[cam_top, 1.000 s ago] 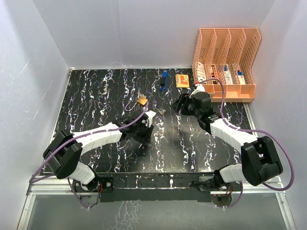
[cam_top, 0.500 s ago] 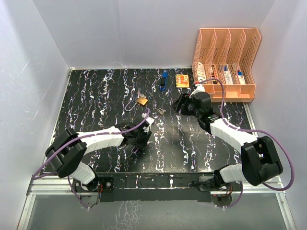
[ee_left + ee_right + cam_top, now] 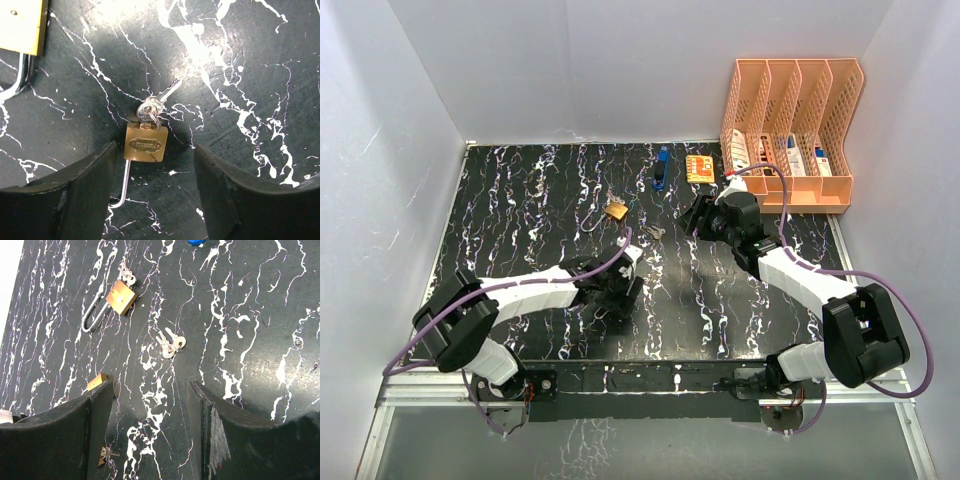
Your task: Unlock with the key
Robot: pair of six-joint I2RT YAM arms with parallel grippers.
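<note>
Left gripper (image 3: 155,152) newly apart astride padlock (image 3: 145,144), shackle (image 3: 126,182) half hidden; right gripper (image 3: 150,387) apart.

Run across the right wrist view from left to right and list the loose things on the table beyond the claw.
Brass padlock → bunch of keys → blue object at the top edge. Left out: the brass corner low on the left, which overlaps the padlock's span.

High rear camera overlooks the table (image 3: 520,200) — both wrist cameras face it closely downward.
</note>
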